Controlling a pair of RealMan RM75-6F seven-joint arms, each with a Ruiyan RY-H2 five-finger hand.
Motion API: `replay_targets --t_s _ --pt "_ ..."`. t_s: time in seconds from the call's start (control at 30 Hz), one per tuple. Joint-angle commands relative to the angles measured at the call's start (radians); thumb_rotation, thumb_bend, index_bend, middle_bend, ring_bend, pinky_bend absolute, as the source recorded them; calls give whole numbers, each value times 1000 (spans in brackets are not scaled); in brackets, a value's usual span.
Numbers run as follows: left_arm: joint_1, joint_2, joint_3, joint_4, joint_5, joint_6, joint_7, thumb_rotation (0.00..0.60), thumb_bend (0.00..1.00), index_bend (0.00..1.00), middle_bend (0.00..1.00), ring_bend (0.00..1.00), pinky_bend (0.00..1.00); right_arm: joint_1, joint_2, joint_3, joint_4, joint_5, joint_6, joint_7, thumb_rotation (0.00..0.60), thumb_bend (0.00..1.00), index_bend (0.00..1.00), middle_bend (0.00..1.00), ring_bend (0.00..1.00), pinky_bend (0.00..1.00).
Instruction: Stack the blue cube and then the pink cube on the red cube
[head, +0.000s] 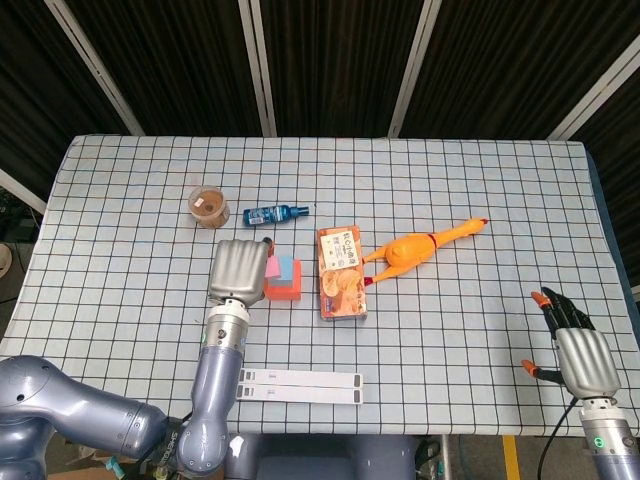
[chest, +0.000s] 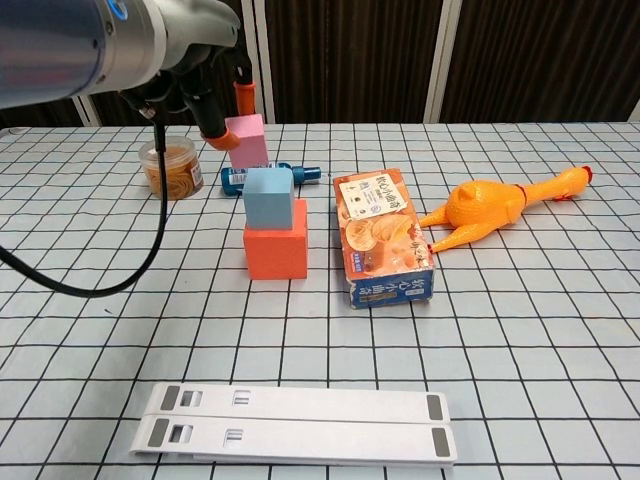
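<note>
The red cube (chest: 277, 254) sits on the table with the blue cube (chest: 269, 197) stacked squarely on it. My left hand (chest: 190, 60) pinches the pink cube (chest: 246, 141) between orange-tipped fingers (chest: 243, 97), holding it in the air, slightly tilted, just above and to the left of the blue cube and apart from it. From the head view the left hand (head: 238, 270) hides most of the pink cube (head: 272, 267), beside the blue cube (head: 287, 269) and red cube (head: 286, 292). My right hand (head: 577, 349) hovers near the table's front right corner, fingers apart and empty.
A cracker box (chest: 383, 235) lies just right of the stack, with a rubber chicken (chest: 490, 207) beyond it. A brown jar (chest: 172, 167) stands and a small blue bottle (chest: 290, 173) lies behind the stack. Two white strips (chest: 295, 420) lie at the front edge.
</note>
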Motion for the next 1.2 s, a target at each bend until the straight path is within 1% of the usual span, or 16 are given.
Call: replay_targets --t_s 0.03,0.13,0.27,0.47,0.73,0.9,1.2 --pt "1 4 18 18 7 -23 -26 600 377 382 934 774 828 1 -2 0 1 1 -1 -3 600 160 102 74 102 213" --pt "-1 6 31 35 6 -34 -43 600 378 382 933 774 827 1 -2 0 1 2 -2 -3 600 161 102 74 103 213" --pt "1 16 30 51 -5 -73 -74 600 383 382 932 774 821 1 -2 0 2 4 -3 -3 600 160 102 74 102 213" --pt "4 60 30 68 -39 -155 -104 600 383 380 931 773 819 0 -2 0 0 1 1 -4 600 160 102 74 103 213" --pt "1 119 44 54 -66 -214 -128 600 385 380 931 771 816 3 -5 -2 0 -1 -4 -10 600 161 102 74 103 213" --pt "-17 155 66 43 -90 -236 -122 600 387 378 930 770 815 4 -7 -3 -1 0 -6 -16 600 160 102 74 103 213" --pt "-43 171 106 64 -98 -258 -136 600 390 375 930 768 813 4 -8 -2 0 2 -6 -16 600 160 102 74 103 213"
